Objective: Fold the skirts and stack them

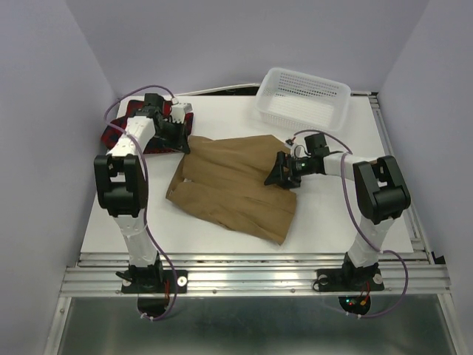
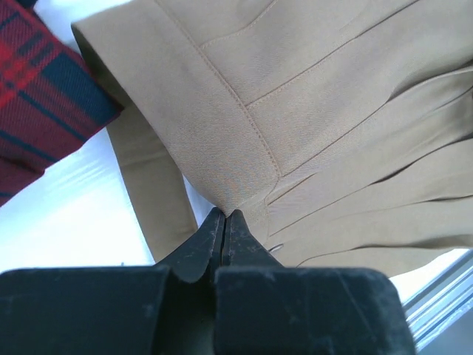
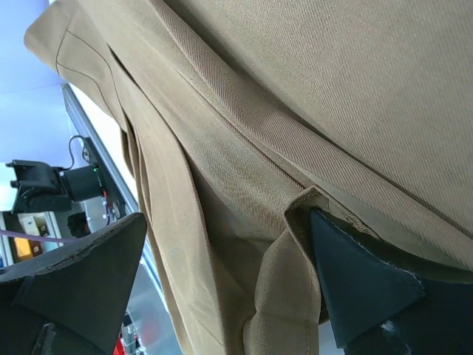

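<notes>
Left pincer (image 2: pixel 224 218) is clamped tight, tips together on the edge of the tan skirt (image 1: pixel 229 185) at its far-left corner, right by the waistband. Right pincer (image 3: pixel 222 237) stands wide open at the skirt's right edge, one finger on each side of a raised fold of cloth, gripping nothing. The tan skirt lies spread across the middle of the table (image 1: pixel 332 214), a bit crooked. The plaid skirt (image 2: pixel 37 96) lies folded flat at the far-left corner, just beside my left grip, and the white basket (image 1: pixel 303 100) sits at the far-right corner. I judge this is the start of the fold, with one corner taken. Next I need my left fingers to open and let go of the corner.
</notes>
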Tool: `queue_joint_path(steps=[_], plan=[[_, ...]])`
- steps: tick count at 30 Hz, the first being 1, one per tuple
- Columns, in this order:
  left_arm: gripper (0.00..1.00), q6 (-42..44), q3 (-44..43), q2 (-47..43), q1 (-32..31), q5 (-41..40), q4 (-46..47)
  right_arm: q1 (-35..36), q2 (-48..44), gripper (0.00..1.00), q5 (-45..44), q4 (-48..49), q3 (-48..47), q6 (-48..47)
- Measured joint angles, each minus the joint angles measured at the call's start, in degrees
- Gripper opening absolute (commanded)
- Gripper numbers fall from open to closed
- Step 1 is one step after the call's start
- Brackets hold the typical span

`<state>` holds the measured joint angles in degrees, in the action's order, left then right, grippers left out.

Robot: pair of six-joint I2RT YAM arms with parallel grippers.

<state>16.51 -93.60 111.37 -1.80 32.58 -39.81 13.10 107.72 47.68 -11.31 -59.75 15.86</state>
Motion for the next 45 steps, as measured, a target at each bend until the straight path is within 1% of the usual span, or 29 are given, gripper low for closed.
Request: queue_joint_path(steps=[5, 11, 17, 18, 20, 21, 24, 25, 27, 29, 30, 32, 34, 36, 37, 39, 40, 41, 44, 45], plan=[[0.0, 0.1, 0.5, 3.4, 1.3, -1.3, 0.0, 0.2, 0.0, 0.98, -1.4, 0.0, -0.6, 0.0], [0.0, -0.5, 2.8, 10.4, 2.4, -3.6, 3.0, 0.6, 0.0, 0.99, -3.5, -0.1, -1.5, -0.2], [0.0, -1.7, 2.7, 10.8, 2.6, -4.2, 3.8, 0.9, 0.0, 0.98, -6.1, -0.7, -2.6, -1.1], [0.05, -1.6, 2.8, 10.7, 2.6, -4.2, 4.2, 0.9, 0.0, 0.98, -6.7, -0.7, -2.9, -1.4], [0.23, -1.2, 3.4, 10.1, 2.6, -4.1, 4.9, 0.9, 0.0, 0.98, -7.7, -1.4, -3.5, -2.3], [0.39, -0.6, 4.2, 9.5, 2.6, -3.9, 5.6, 0.9, 0.0, 0.98, -8.4, -1.8, -3.9, -2.7], [0.57, 3.6, 8.7, 5.4, 2.7, -3.7, 7.8, 0.8, 0.0, 1.0, -10.8, -4.3, -5.8, -4.7], [0.74, 5.5, 10.1, 3.2, 3.0, -3.5, 7.7, 0.8, 0.1, 1.0, -11.9, -5.8, -6.9, -5.7], [0.76, 9.0, 11.9, -2.6, 3.4, -2.9, 6.9, 0.9, 0.5, 1.0, -13.3, -9.6, -9.6, -7.9], [0.78, 14.6, 12.1, -8.7, 3.5, -2.9, 6.2, 1.3, 0.6, 1.0, -14.8, -14.0, -12.5, -10.3], [0.78, 15.3, 12.1, -11.6, 3.4, -2.9, 6.1, 1.6, 0.5, 1.0, -15.5, -15.6, -13.7, -11.4], [0.78, 19.9, 12.3, -17.3, 2.7, -2.9, 5.7, 2.4, -0.2, 1.0, -16.8, -18.5, -15.9, -14.1], [0.78, 24.8, 13.9, -24.6, 0.7, -3.4, 5.7, 3.2, -1.9, 1.0, -18.3, -22.0, -17.4, -17.5], [0.77, 31.3, 19.5, -32.2, -3.6, -5.1, 5.8, 3.8, -3.6, 1.0, -20.2, -26.3, -19.2, -21.6], [0.77, 33.1, 22.1, -34.8, -5.5, -5.6, 6.0, 4.2, -4.7, 0.99, -22.0, -28.9, -20.4, -24.1], [0.78, 38.2, 30.1, -40.9, -12.9, -7.9, 5.6, 4.3, -6.1, 0.97, -25.4, -33.1, -21.9, -28.6], [0.77, 40.3, 33.6, -42.6, -16.2, -8.8, 5.8, 4.2, -7.0, 0.95, -27.2, -34.8, -22.0, -31.1], [0.77, 42.2, 37.5, -43.8, -19.5, -10.1, 6.6, 4.2, -7.9, 0.9, -28.2, -35.8, -21.8, -32.6], [0.77, 46.3, 46.5, -45.2, -25.4, -13.8, 7.8, 4.0, -14.6, 0.77, -29.7, -38.3, -17.5, -38.8], [0.77, 47.2, 48.9, -45.1, -26.7, -15.1, 8.0, 4.1, -17.8, 0.75, -29.5, -39.2, -15.1, -40.8]])
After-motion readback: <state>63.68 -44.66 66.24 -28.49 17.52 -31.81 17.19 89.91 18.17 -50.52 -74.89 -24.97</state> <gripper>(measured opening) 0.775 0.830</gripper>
